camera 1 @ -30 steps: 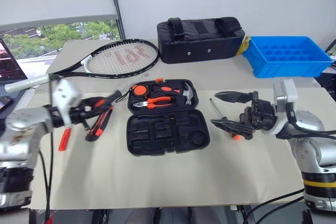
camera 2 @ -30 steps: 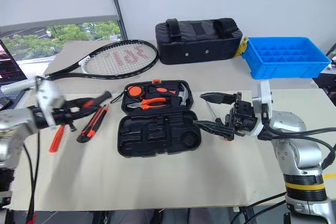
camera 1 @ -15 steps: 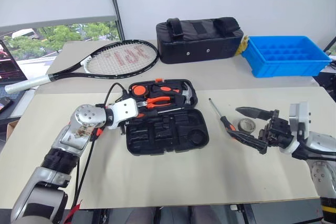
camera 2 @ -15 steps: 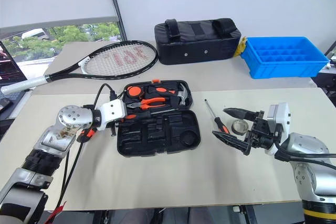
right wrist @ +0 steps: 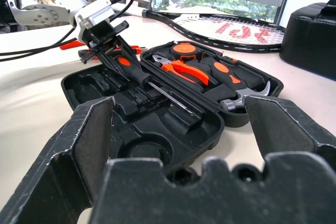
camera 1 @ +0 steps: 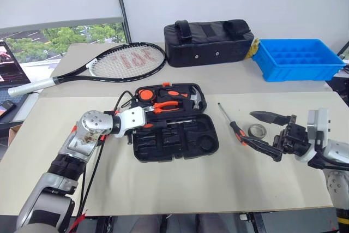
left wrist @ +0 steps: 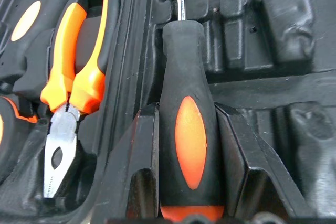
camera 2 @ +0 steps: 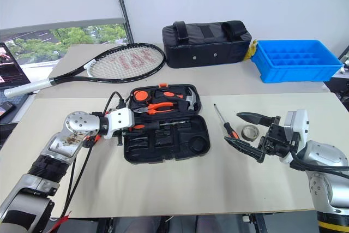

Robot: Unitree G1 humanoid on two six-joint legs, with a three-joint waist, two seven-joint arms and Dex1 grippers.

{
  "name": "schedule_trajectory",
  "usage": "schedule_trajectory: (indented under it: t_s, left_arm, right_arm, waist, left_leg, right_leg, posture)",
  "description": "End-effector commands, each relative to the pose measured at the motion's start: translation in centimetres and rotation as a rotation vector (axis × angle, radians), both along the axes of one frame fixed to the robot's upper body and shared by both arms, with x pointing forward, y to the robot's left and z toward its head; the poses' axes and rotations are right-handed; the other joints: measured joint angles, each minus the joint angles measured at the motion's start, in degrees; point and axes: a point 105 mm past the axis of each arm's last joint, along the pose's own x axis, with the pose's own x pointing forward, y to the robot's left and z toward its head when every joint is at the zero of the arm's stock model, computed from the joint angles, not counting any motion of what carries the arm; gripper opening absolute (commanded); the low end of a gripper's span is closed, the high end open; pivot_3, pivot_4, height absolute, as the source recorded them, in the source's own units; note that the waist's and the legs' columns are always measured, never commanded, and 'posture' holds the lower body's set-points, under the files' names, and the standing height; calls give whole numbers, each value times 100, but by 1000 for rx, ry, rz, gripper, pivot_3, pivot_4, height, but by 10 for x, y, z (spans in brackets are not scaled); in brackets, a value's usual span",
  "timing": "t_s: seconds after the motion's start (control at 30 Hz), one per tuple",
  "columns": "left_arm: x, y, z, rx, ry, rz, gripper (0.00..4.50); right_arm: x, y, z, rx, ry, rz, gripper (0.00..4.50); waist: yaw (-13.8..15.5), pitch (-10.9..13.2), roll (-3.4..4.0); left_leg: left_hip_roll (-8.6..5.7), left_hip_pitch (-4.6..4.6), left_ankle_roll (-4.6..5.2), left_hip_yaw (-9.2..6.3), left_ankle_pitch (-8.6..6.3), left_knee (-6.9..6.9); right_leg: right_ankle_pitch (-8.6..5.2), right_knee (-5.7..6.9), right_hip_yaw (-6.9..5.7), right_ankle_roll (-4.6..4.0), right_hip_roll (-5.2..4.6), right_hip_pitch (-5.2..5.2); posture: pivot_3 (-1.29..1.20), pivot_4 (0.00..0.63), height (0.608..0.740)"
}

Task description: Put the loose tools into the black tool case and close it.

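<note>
**A:** Quick count of what's on the bench (camera 1: 163,189)? I get one case (camera 1: 174,140) lying open mid-bench, lid half on the far side with pliers (camera 1: 163,106), a hammer (camera 1: 193,97) and a round orange-topped thing, probably a tape measure (camera 1: 145,94). Near half is mostly bare recesses.

**B:** Same. Plus one screwdriver (left wrist: 190,135) clamped in the left end effector (left wrist: 190,182), right over the case's near half at its left end, shaft pointing right along the hinge line. The left wrist view shows the fingers (left wrist: 144,166) tight on both sides of the handle; the head views don't show that grip clearly.

**A:** Loose stuff to the right of the case: one thin screwdriver (camera 1: 230,124) and one grey tape roll (camera 1: 256,130), close together, well apart from the case.

**B:** Right wrist view also catches a bit of orange and black (right wrist: 79,45) on the bench behind the left arm. Can't tell how many tools that is.

**A:** Right end effector (camera 1: 262,132)?

**B:** Jaws wide apart, holding nothing, hovering over the bench near the right edge, pointing left towards the roll and thin screwdriver.

**A:** Room to move?

**B:** Lots of bare bench on the near side of the case and between case and right arm. Far side is busier: one racket (camera 1: 109,64) far left, one black bag (camera 1: 210,39) far centre, one blue bin (camera 1: 297,58) far right.
</note>
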Motion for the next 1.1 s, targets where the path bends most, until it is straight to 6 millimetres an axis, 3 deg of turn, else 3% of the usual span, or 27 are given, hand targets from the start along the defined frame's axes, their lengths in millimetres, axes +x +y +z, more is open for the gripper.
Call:
schedule_trajectory:
  t_s: [0.03, 0.13, 0.23, 0.27, 0.43, 0.57, 0.7, 0.73, 0.9, 1.0, 1.1]
  left_arm:
    - [3, 4, -6, 36, 9, 20, 988]
    - [5, 3, -4, 24, 4, 36, 988]
    - [9, 0, 6, -25, -28, 53, 2400]
    - [9, -2, 11, -45, -45, 51, 2526]
    - [-14, -34, 71, -352, -163, -108, 4298]
    - [-18, -31, 92, -450, -145, -76, 4457]
    - [-3, -37, 88, -520, -183, 14, 3464]
    - [0, -39, 85, -532, -187, 36, 3027]
    - [5, -52, 46, -567, -61, 68, 1380]
    - [15, -50, 10, -439, -22, 116, 216]
    - [21, -47, -18, -321, 16, 140, 19]
  right_arm:
    - [-1, -4, 8, -21, -50, -7, 4500]
    - [-1, -3, 8, -22, -50, -7, 4500]
    - [-1, -2, 8, -20, -50, -4, 4500]
    - [-1, -1, 8, -19, -50, -3, 4500]
    - [-2, -2, 8, -25, -43, 0, 4500]
    - [0, -3, 9, -25, -48, -3, 4500]
    - [2, 2, 7, -13, -51, 3, 4500]
    - [2, 3, 7, -10, -52, 3, 4500]
    - [2, 5, 7, -21, -50, -5, 4500]
    - [1, 6, 7, -21, -51, -7, 4500]
    - [1, 7, 9, -19, -54, -8, 4500]
  waist:
    - [-3, 0, 0]
    - [2, 0, 0]
    - [5, 0, 1]
    - [8, -1, 2]
    - [9, -1, 1]
    - [-17, -1, 2]
    - [-21, -1, 2]
    - [-8, -1, 2]
    - [11, -1, 1]
    - [13, -1, 1]
    - [14, 0, -3]
  left_leg:
    - [0, 2, 0, 0, 0, 2]
    - [0, 3, 0, 1, 0, 13]
    - [0, 3, 0, 1, 0, 30]
    - [0, 3, 0, 1, 0, 31]
    - [1, 0, -2, 1, 1, 39]
    - [3, -7, 0, 0, -3, 37]
    - [3, 1, -2, 0, -5, 37]
    - [2, 2, -2, 0, -5, 38]
    - [1, 4, -2, 0, -4, 41]
    - [1, 1, -2, 0, -4, 40]
    - [1, 2, -2, 1, -4, 40]
  right_leg:
    - [0, 4, 0, 0, 0, 1]
    - [0, 22, 2, 0, 0, 0]
    - [0, 30, 6, 0, 0, 2]
    - [0, 31, 6, 0, -1, 3]
    - [0, 35, 9, -1, -4, 0]
    - [0, 34, 16, -1, -11, -10]
    - [0, 35, 14, -1, 3, -5]
    - [0, 33, 13, 0, 5, -1]
    - [1, 34, 13, 1, 9, 1]
    - [1, 35, 13, 0, 9, -4]
    - [1, 34, 14, 0, 9, -3]
  posture:
    - [0, 150, 740]
    - [0, 150, 740]
    - [0, 150, 740]
    - [0, 150, 740]
    - [0, 150, 740]
    - [0, 150, 740]
    - [0, 150, 740]
    - [0, 150, 740]
    - [0, 150, 740]
    - [0, 150, 740]
    - [0, 150, 740]
